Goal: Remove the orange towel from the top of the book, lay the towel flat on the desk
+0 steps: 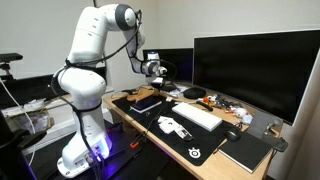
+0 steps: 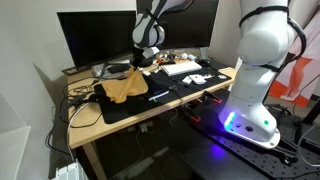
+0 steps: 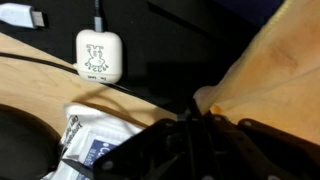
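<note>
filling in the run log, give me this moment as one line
phase: towel grasp | gripper: shut on a corner of the orange towel | cloth: bunched, not yet flat on desk

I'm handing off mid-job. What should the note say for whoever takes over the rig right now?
Gripper: shut, apparently pinching an edge of the orange towel; the wrist view shows the cloth right at its tips.
Towel: crumpled on the dark mat in front of the monitor, one edge rising toward the gripper.
Book: I can pick it out against the dark mat; it lies right beside the towel.
Done: towel gripped.
Left: lift it clear of the book, spread it flat on the desk, release.
</note>
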Controlling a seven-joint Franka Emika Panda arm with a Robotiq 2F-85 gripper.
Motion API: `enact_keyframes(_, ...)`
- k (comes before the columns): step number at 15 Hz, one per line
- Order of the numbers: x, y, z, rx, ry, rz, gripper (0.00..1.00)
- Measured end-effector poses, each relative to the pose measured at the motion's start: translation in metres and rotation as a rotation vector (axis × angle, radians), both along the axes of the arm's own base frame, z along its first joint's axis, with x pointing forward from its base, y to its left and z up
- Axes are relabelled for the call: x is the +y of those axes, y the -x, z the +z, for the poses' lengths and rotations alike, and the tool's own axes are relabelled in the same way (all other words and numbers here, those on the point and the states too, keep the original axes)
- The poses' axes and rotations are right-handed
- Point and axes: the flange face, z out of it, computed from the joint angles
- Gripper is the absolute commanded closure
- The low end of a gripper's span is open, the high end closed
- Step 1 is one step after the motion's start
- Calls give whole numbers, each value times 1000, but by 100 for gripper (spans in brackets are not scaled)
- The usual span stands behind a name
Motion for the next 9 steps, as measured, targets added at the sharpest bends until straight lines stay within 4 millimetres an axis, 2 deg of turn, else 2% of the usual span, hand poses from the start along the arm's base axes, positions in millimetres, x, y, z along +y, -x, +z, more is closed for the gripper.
enact_keyframes(4, -14, 0, -2, 6, -22, -51, 99)
enact_keyframes(9, -18, 0, -14, 30, -63, -100, 99)
